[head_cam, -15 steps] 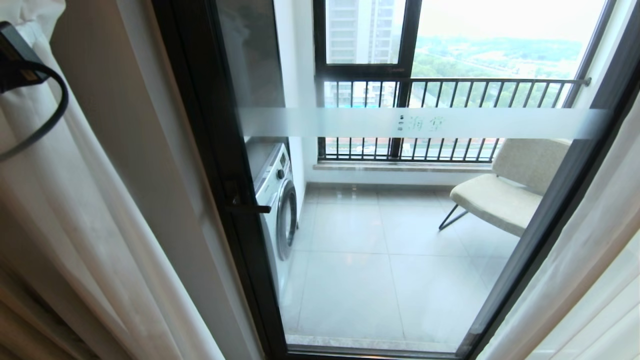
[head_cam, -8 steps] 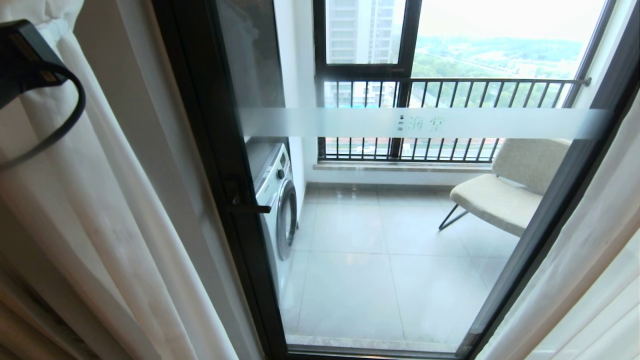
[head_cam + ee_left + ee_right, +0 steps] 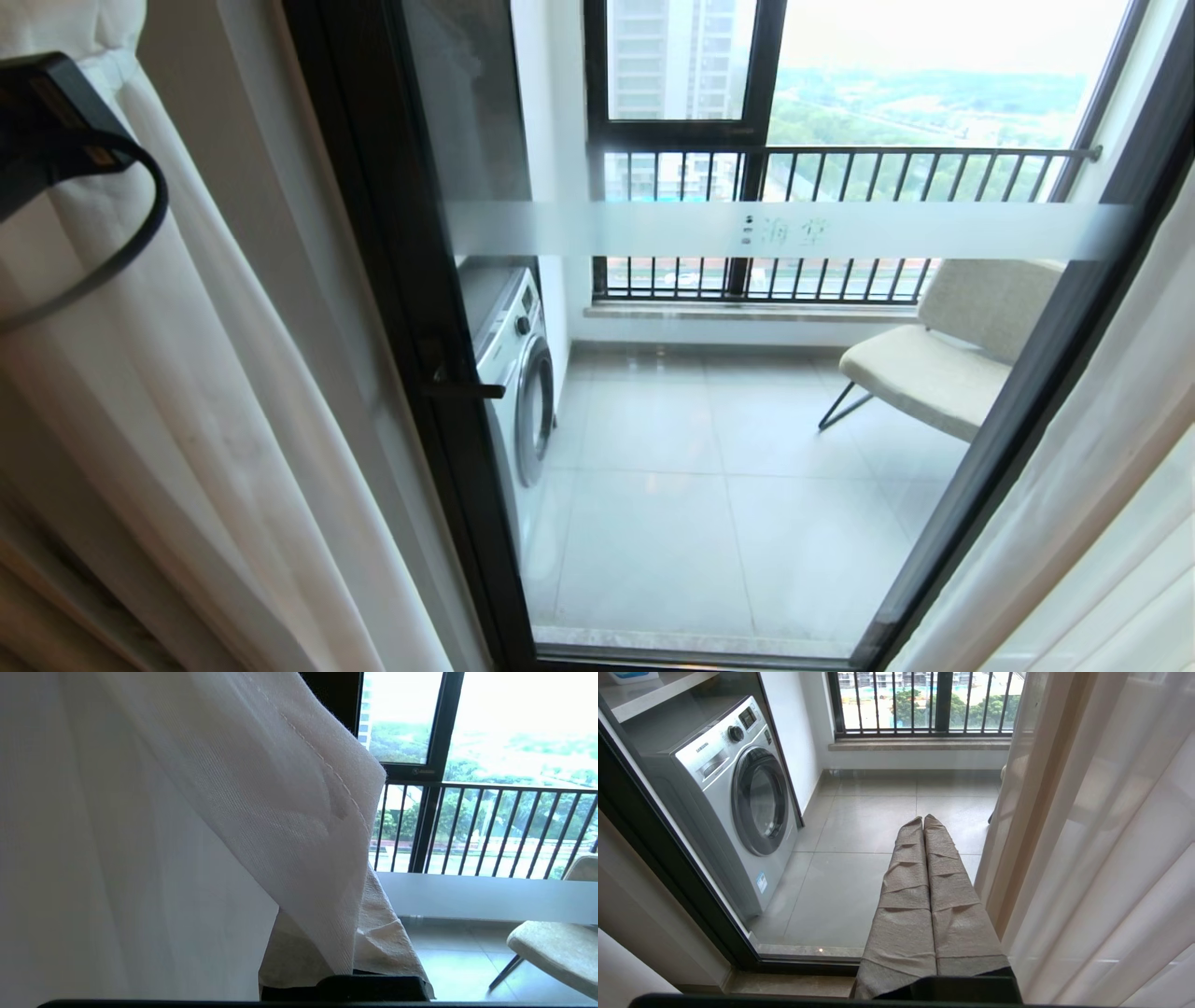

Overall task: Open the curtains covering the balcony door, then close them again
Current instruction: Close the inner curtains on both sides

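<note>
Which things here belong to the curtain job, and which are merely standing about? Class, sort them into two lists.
Job in hand:
- curtains, drawn aside
- balcony door, uncovered
- left end effector, shut on the curtains

Just standing about:
- washing machine
- chair
- railing
- right end effector, shut, idle

floor [image 3: 672, 523]: grey tiles | washing machine [image 3: 523, 373] | chair [image 3: 934, 364] | window [image 3: 840, 65]: daylight
</note>
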`<state>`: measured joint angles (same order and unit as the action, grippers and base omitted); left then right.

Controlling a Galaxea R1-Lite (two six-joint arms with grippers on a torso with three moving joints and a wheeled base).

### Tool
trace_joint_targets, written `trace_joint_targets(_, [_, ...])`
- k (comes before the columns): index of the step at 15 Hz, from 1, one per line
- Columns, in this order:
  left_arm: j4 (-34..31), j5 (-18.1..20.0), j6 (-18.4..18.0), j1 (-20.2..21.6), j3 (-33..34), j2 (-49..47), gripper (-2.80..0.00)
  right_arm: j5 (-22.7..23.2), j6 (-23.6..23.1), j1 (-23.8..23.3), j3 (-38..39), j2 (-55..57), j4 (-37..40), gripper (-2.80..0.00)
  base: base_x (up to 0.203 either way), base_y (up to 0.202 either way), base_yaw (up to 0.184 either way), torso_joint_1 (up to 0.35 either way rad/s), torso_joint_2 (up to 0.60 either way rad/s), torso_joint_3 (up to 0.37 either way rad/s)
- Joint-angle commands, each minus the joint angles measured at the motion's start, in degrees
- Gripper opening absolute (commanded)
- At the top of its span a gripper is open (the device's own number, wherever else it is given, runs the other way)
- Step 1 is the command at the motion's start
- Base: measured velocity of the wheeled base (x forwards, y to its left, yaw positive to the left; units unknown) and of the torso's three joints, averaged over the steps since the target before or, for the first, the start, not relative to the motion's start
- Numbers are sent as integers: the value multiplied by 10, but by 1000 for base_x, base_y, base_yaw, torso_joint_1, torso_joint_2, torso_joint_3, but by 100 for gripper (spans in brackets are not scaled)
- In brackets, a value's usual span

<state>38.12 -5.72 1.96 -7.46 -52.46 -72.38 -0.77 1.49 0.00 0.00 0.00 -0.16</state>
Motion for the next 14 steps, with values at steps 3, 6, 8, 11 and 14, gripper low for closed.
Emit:
trace_joint_targets(3, [3, 0, 1, 0, 2, -7, -280, 0, 0, 0, 0, 0, 0, -280, -2, -50, 3, 1, 2, 5])
trace_joint_targets(6, [3, 0, 1, 0, 2, -11, -280, 0, 0, 0, 0, 0, 0, -280, 0, -175, 2, 3, 4, 3])
trace_joint_targets(8, [3, 0, 1, 1, 2, -12, -280, 0, 0, 0, 0, 0, 0, -280, 0, -192, -1, -5, 1, 3])
trace_joint_targets(11, [4, 0, 2, 1, 2, -15, -280, 0, 0, 0, 0, 0, 0, -280, 0, -188, 1, 4, 1, 2])
trace_joint_targets(14, [3, 0, 2, 1, 2, -15, -280, 0, 0, 0, 0, 0, 0, -280, 0, -192, 0, 1, 3, 6])
